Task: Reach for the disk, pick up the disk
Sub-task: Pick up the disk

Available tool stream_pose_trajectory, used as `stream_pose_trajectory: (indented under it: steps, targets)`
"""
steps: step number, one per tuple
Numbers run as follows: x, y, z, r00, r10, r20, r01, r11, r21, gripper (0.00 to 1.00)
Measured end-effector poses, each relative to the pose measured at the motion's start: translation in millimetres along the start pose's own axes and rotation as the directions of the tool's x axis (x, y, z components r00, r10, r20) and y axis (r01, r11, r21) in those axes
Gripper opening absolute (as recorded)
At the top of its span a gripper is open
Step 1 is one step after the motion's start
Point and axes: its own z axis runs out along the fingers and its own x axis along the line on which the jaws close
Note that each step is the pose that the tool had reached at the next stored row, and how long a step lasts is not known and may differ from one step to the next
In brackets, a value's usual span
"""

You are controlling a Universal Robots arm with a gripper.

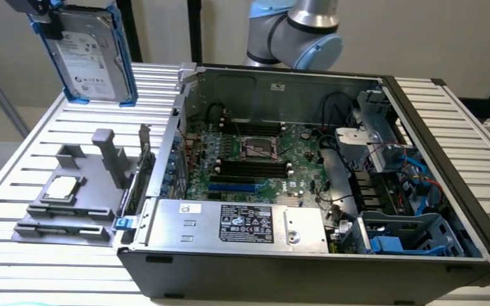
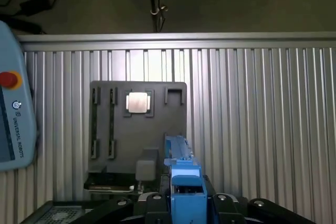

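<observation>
Disk (image 1: 92,54) hangs upright from the jaws, long axis near vertical.

Bright, even, diffuse light, slatted metal table (image 1: 15,146) washed pale with glare on its slats, open computer case (image 1: 313,274) dark in its drive bays, the disk (image 1: 92,57) flatly lit, chip (image 2: 138,102) glinting white, soft shadows beside the grey holder (image 2: 157,124), floor (image 2: 236,9) beyond the table edge dim.

Claw (image 1: 48,19) holds blue-framed disk (image 1: 92,57) nearly upright in air over slatted tabletop (image 1: 23,159), beside open computer case (image 1: 313,268); grey fixture (image 1: 83,185) carries square chip (image 1: 62,187).
</observation>
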Motion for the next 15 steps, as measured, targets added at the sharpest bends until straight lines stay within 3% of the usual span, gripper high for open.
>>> stream_pose_trajectory:
  steps: [9, 12, 15]
  targets:
    - [8.7, -40.0, -33.4, 1.0, 0.001, -0.0007, -0.001, 0.9998, -0.0179, 0.32]
    - [12.5, -53.3, -40.8, 1.0, 0.001, -0.0015, -0.001, 0.9997, -0.0243, 0.32]
    - [17.2, -67.1, -44.1, 1.0, 0.001, -0.0018, -0.001, 0.9996, -0.0269, 0.32]
